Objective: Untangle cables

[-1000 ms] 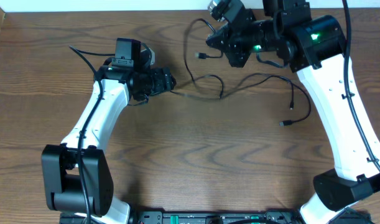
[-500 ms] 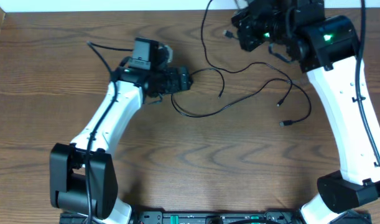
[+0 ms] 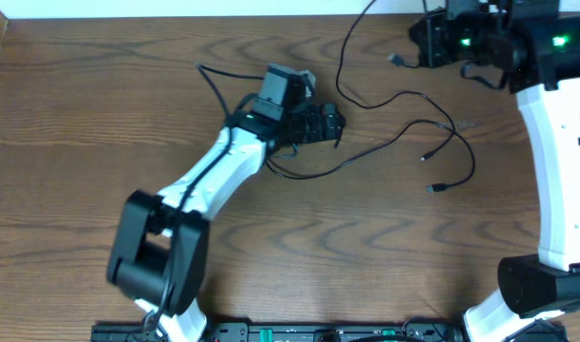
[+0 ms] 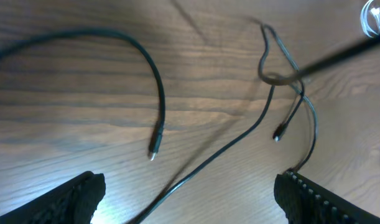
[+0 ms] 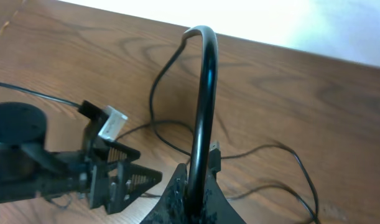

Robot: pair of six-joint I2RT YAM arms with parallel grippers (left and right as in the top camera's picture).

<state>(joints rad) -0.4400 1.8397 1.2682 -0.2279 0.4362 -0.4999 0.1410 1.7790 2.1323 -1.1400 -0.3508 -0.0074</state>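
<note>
Since the earlier frame both arms have shifted right. Now the left tool [image 3: 327, 122] hangs over the middle, jaws wide and empty. At the upper right, the right tool [image 3: 415, 45] is clamped on one cable [image 5: 205, 93]. On the bench [image 3: 100, 114] the cables [image 3: 394, 141] stretch left to right, centre to right of centre, free plugs [image 3: 436, 189] toward the lower right. They still cross, so I judge the separating only begun.

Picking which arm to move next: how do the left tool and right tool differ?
The left tool has its jaws spread wide, gripping nothing; the right tool is shut on a black cable. Below the left tool, loose cable ends lie flat on the table; the right tool's cable arches up off it. Overhead, the left tool sits mid-table, the right tool at the far edge. Both tools are black.
</note>
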